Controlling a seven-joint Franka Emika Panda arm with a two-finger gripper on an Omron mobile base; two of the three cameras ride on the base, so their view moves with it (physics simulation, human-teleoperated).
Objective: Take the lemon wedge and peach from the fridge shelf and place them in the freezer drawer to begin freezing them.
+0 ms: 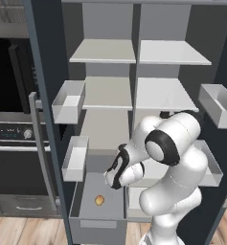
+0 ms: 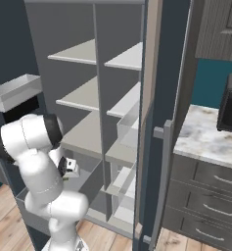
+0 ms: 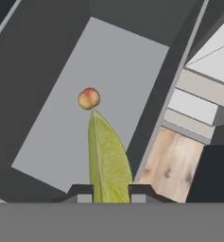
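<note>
Tool (image 3: 111, 193) is seen closed on the lemon wedge (image 3: 107, 160) — in the hand view the yellow-green wedge is pinched between the two dark fingertips (image 3: 83, 193) and stands up from them, pointed end away from the camera. The wedge tip is lined up just below the peach (image 3: 89, 98) in that view; whether they touch cannot be told.

Peach is lying on the grey floor of the freezer drawer (image 1: 81, 203), which is pulled out at the bottom left of the fridge. In the left base view the peach (image 1: 99, 200) is seen as a small orange-yellow ball near the middle of the drawer floor, nothing else resting beside it.

Arm is folded low — the wrist and hand are held above the open drawer, right of the peach in the left base view. The tool itself is hidden behind the wrist there, and only partly seen in the right base view.

Fridge shelf (image 1: 107, 92) boards are seen off-white and bare, stacked in two columns inside the dark-grey cabinet. White door bins (image 1: 69, 101) are hung on the open left door.

Wood floor (image 3: 172, 163) is visible past the drawer's right wall in the hand view.
</note>
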